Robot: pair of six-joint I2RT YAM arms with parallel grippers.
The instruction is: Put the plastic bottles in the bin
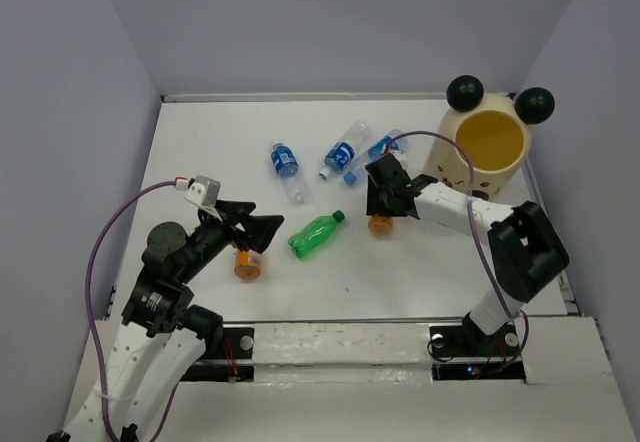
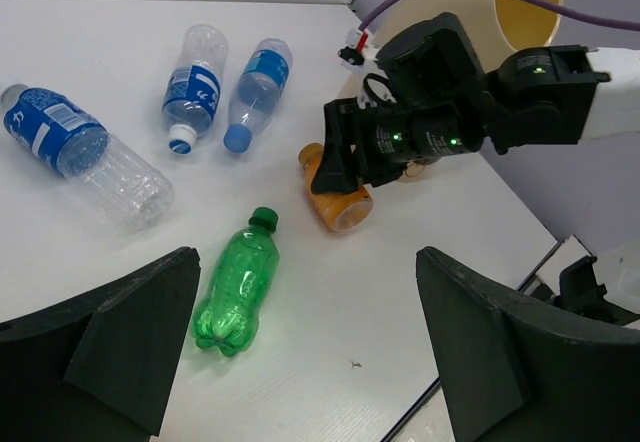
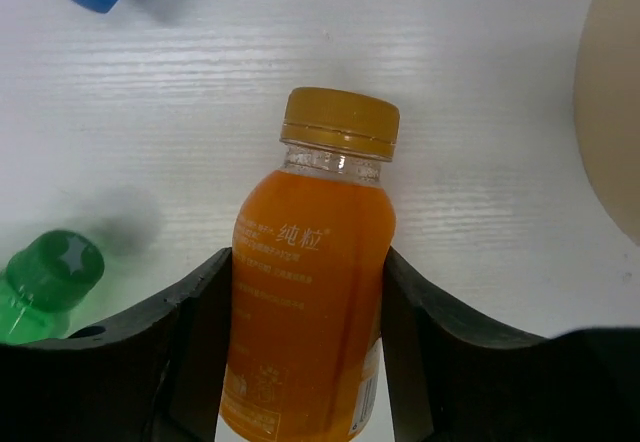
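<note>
My right gripper (image 1: 384, 202) is shut on a short orange bottle (image 3: 315, 292); both fingers (image 3: 200, 332) press its sides, and it lies low over the table (image 1: 381, 224). The cream-yellow bin (image 1: 487, 147) with black ball ears stands just right of it. A green bottle (image 1: 316, 234) lies in the middle of the table. Three clear blue-labelled bottles lie behind: one (image 1: 286, 167), one (image 1: 345, 149), one (image 1: 378, 150). My left gripper (image 1: 262, 225) hangs open above the table with nothing between its fingers (image 2: 130, 342), and a second orange bottle (image 1: 247, 264) lies just below it.
White table (image 1: 200, 152) enclosed by grey walls on three sides. The left wrist view has the green bottle (image 2: 235, 287) lying ahead on the left and the right gripper (image 2: 365, 152) with its orange bottle (image 2: 340, 202) beyond. The bin's wall (image 3: 610, 112) is at the right edge of the right wrist view.
</note>
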